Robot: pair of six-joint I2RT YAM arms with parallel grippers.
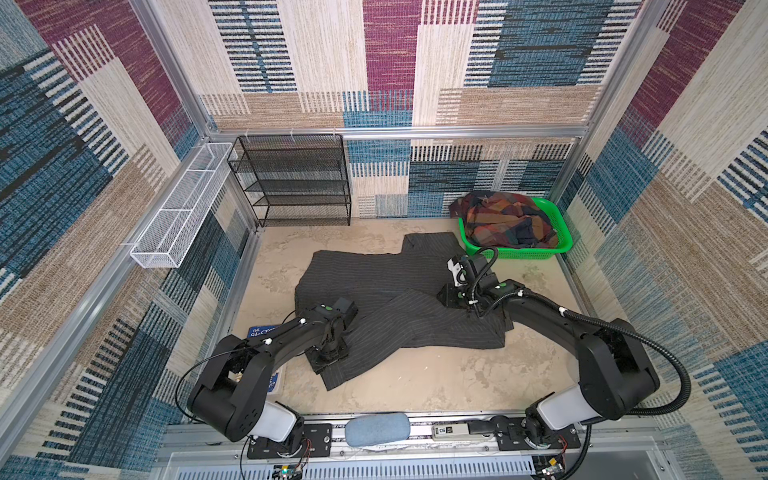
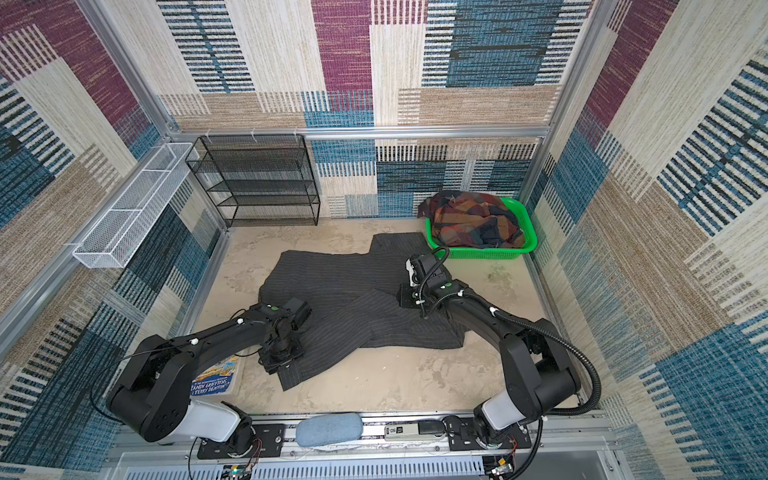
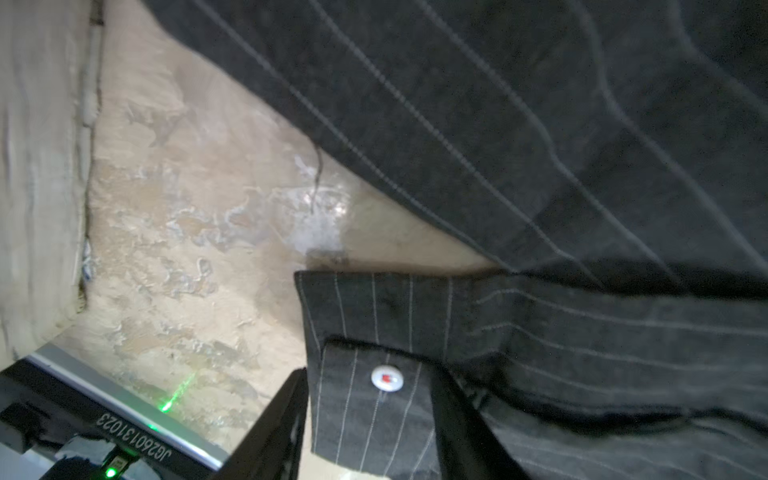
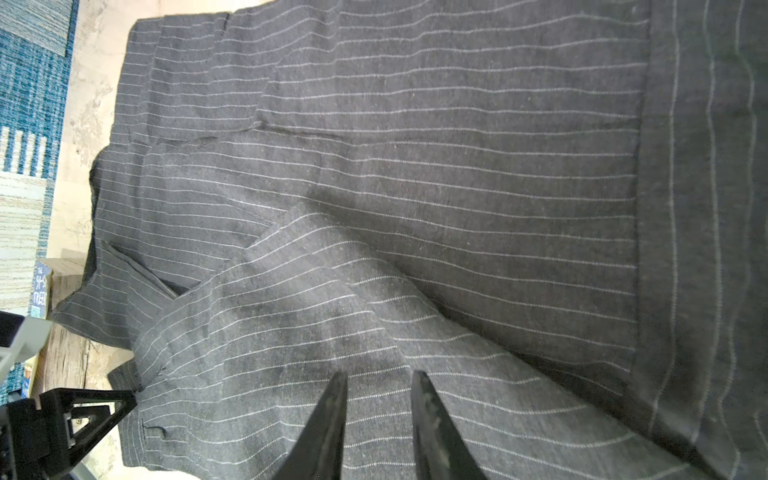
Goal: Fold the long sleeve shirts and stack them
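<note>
Right gripper [image 4: 379, 376] points at the pinstriped shirt [image 1: 374, 274], its jaws narrowly apart with nothing between them. Left gripper [image 3: 370, 368] has its fingers set apart on either side of a sleeve cuff [image 3: 374, 307] with a white button [image 3: 386, 378] — pinching or only straddling, I cannot tell. That shirt lies spread on the table [image 1: 415, 386]; the plaid shirt [image 1: 507, 224] sits heaped in the green basket [image 1: 519, 252] — far right corner.
</note>
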